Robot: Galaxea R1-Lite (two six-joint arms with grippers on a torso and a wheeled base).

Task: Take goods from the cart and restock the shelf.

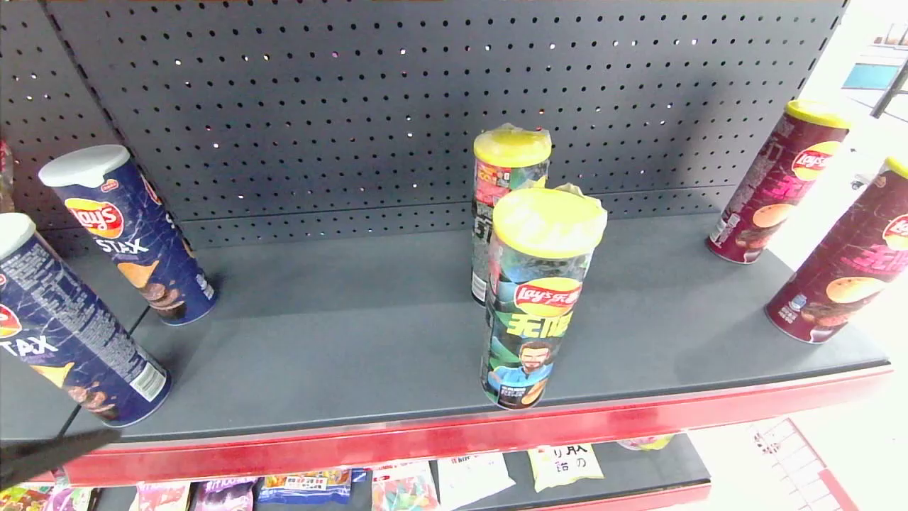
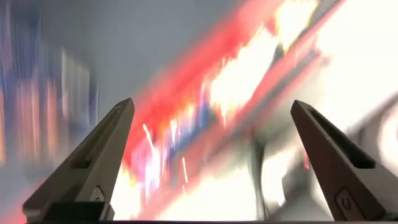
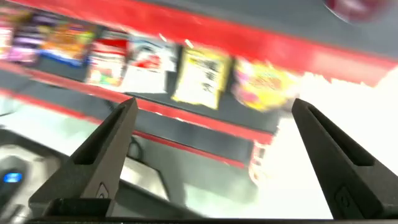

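Observation:
The grey shelf board [image 1: 355,333] with a red front lip [image 1: 454,433] carries chip cans. Two blue cans [image 1: 131,234] [image 1: 67,333] stand at the left. Two yellow-lidded green cans stand in the middle, one [image 1: 539,298] in front of the other [image 1: 507,191]. Two maroon cans [image 1: 777,184] [image 1: 844,262] stand at the right. My left gripper [image 2: 212,104] is open and holds nothing, with the blurred red lip [image 2: 205,87] beyond it. My right gripper [image 3: 214,104] is open and holds nothing, facing the lower shelf's snack packets [image 3: 199,74].
A perforated dark back panel [image 1: 425,92] closes the shelf behind the cans. Bare board lies between the blue and green cans. Snack packets [image 1: 468,479] line the lower shelf. A dark part of my left arm [image 1: 42,454] pokes in across the lip's left end at the lower left.

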